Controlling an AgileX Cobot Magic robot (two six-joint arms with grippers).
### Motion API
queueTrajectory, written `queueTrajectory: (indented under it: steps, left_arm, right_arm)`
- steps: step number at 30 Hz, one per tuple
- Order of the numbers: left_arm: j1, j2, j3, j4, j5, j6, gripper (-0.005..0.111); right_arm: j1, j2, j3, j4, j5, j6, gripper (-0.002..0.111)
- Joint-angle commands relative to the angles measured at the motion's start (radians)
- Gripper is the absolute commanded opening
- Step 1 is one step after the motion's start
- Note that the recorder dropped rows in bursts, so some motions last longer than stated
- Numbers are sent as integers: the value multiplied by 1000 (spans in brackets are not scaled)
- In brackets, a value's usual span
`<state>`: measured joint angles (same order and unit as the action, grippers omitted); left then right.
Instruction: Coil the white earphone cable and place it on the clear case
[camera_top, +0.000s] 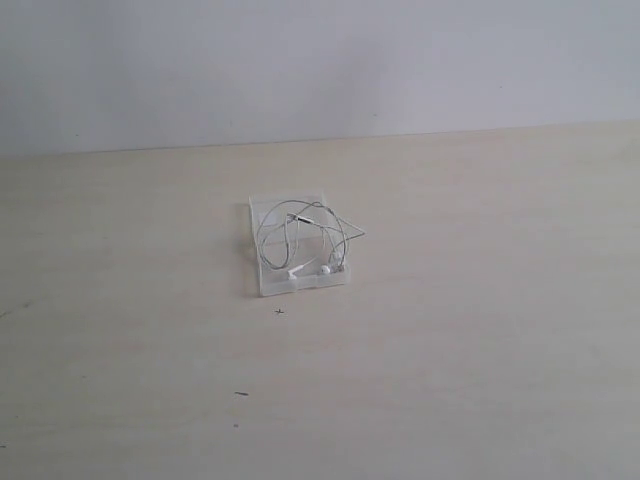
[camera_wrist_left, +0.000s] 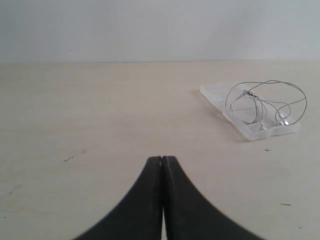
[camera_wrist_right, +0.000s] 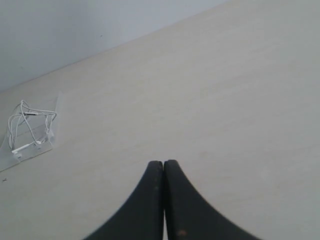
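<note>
The clear case (camera_top: 262, 285) lies flat in the middle of the pale wooden table. The white earphone cable (camera_top: 292, 232) rests on top of it in loose loops, with its earbuds near the case's front edge and one loop hanging past the right side. The left wrist view shows the clear case (camera_wrist_left: 212, 91) and the white earphone cable (camera_wrist_left: 272, 82) some way off from my left gripper (camera_wrist_left: 162, 159), which is shut and empty. My right gripper (camera_wrist_right: 163, 163) is also shut and empty, far from the clear case (camera_wrist_right: 54, 107) and the white earphone cable (camera_wrist_right: 22, 113). Neither gripper appears in the exterior view.
A pale wall (camera_top: 320, 60) rises behind the table's far edge. Small dark specks (camera_top: 279, 310) mark the tabletop (camera_top: 480, 330) in front of the case.
</note>
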<state>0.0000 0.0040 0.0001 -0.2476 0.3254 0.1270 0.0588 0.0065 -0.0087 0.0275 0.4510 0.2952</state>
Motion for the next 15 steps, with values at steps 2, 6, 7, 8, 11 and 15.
queueTrajectory:
  steps: [2,6,7,8,11,15]
  left_arm:
    - [2,-4,0,1,-1,-6,0]
    - [11,-4,0,1,-1,-6,0]
    - [22,-4,0,1,-1,-6,0]
    - [34,-4,0,1,-1,-6,0]
    - [71,-4,0,1,-1,-6,0]
    - [81,-4,0,1,-1,-6,0]
  right_arm:
    - [-5,-6,5,-1,-5,-7,0]
    - [-5,-6,5,-1,-5,-7,0]
    - [-5,-6,5,-1,-5,-7,0]
    - [-5,-6,5,-1,-5,-7,0]
    - [-5,-6,5,-1,-5,-7,0]
    - [-5,-6,5,-1,-5,-7,0]
